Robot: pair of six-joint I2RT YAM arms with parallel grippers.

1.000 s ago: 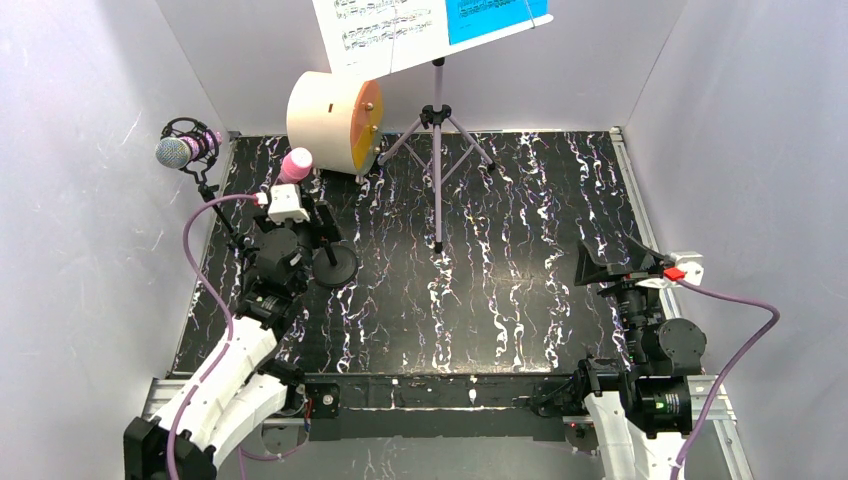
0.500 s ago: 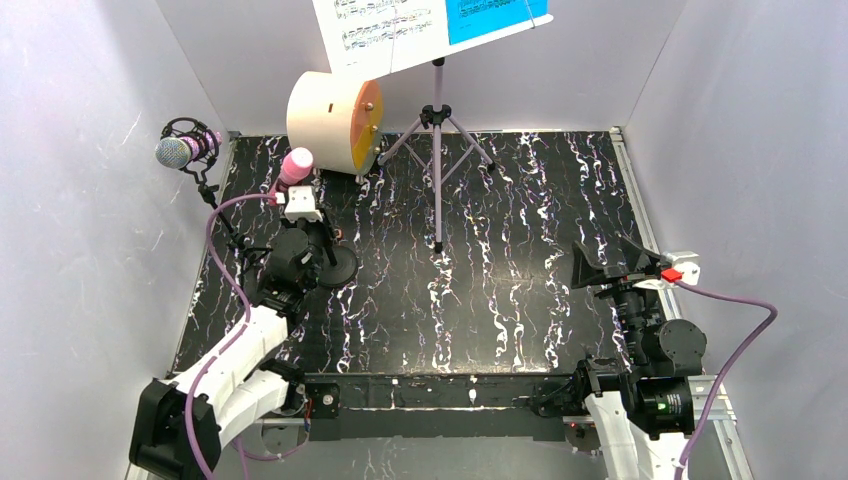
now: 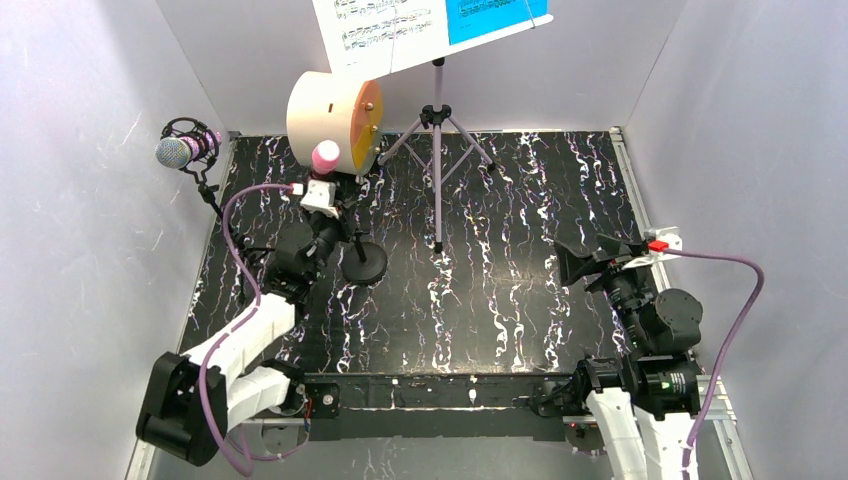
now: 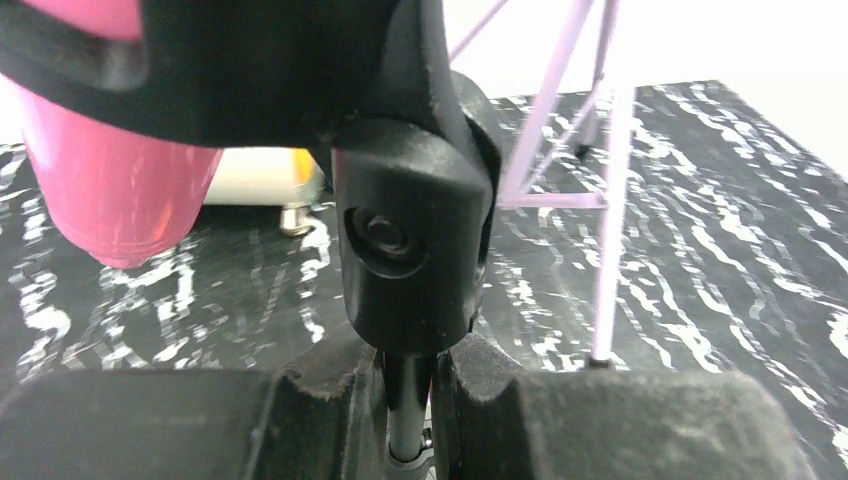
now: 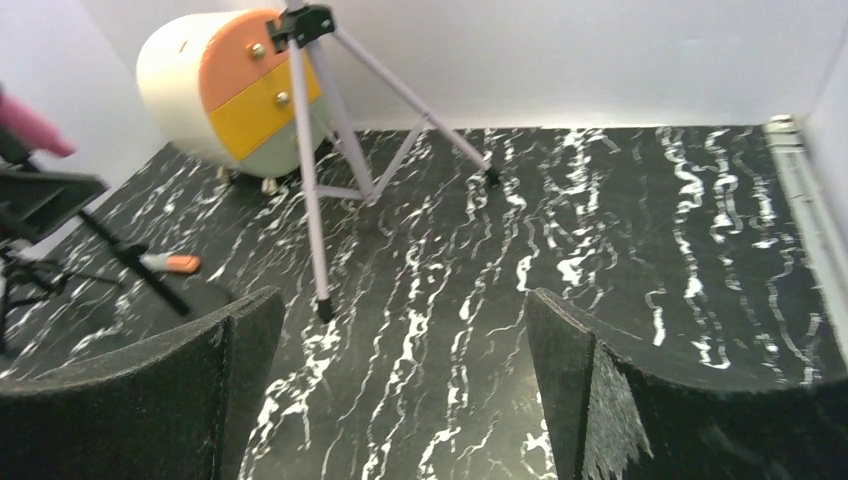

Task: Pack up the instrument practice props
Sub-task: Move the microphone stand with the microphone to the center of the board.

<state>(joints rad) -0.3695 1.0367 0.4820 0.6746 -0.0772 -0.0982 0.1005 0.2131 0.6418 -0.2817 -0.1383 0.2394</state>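
The pink microphone (image 3: 325, 157) (image 4: 120, 190) sits in a black clip (image 4: 410, 240) on top of a thin black stand with a round base (image 3: 365, 265). My left gripper (image 3: 338, 222) (image 4: 408, 400) is shut on that stand's pole just under the clip. At the back left, the glittery purple microphone (image 3: 180, 152) sits in its mount on a second black stand (image 3: 215, 205). The lilac music rack (image 3: 438, 150) (image 5: 320, 180) stands at the back, holding white pages (image 3: 380, 30) and a blue page (image 3: 495, 18). My right gripper (image 3: 585, 265) (image 5: 400, 370) is open over bare table at the right.
The cream drum with an orange face (image 3: 335, 120) (image 5: 225, 85) lies on its side just behind the pink microphone. A small orange marker (image 5: 172, 263) lies near the stand's base. White walls (image 3: 700, 120) close in the black marbled table (image 3: 520, 300) on three sides.
My left gripper has closed on the pink microphone's stand pole and carried it right, toward the drum; the round base has shifted right too. The right arm has shifted slightly left.
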